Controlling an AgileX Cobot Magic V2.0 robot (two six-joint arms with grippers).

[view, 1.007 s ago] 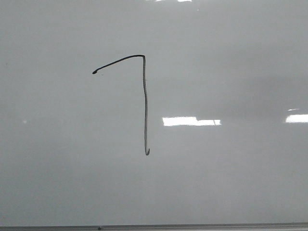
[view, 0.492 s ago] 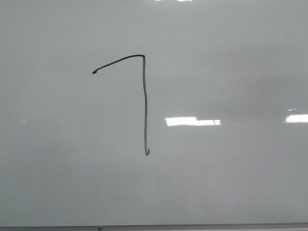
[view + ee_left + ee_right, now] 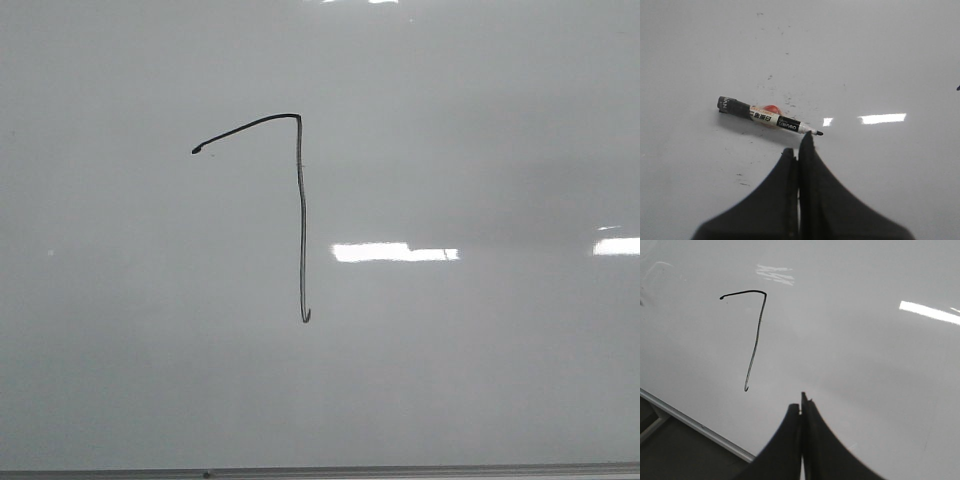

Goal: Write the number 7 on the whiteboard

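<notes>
Board: the whiteboard (image 3: 480, 380) fills the front view, glossy pale grey, with bright rectangular reflections at mid-height right of centre and at the right edge; a thin grey frame edge runs along the bottom.
7: the 7 (image 3: 302, 220) sits left of centre in the upper half of the board, a thin black line. A slanted top stroke climbs from a small blob at its left end to a sharp corner, then a long near-vertical stroke drops and ends in a tiny hook.
7 from the right wrist: the 7 (image 3: 758, 330) shows whole, leaning a little, with the board's frame edge crossing beyond the hook.
Right tool: the right tool (image 3: 802, 405) is over bare board, well apart from the 7; its 2 dark fingers are pressed together, nothing between them.
Left tool: the left tool (image 3: 797, 150) is also closed up tight, fingers meeting in a thin seam, nothing held.
Marker: a marker (image 3: 767, 116) lies flat on the board (image 3: 880, 50), uncapped; its black tip points at the left tool's fingertips and lies just beside them, whether touching I cannot tell. Black rear end, white printed barrel.
Smudge: a small orange-red spot (image 3: 772, 107) peeks out behind the marker's barrel.
Specks: faint dark specks dot the board around the marker.
</notes>
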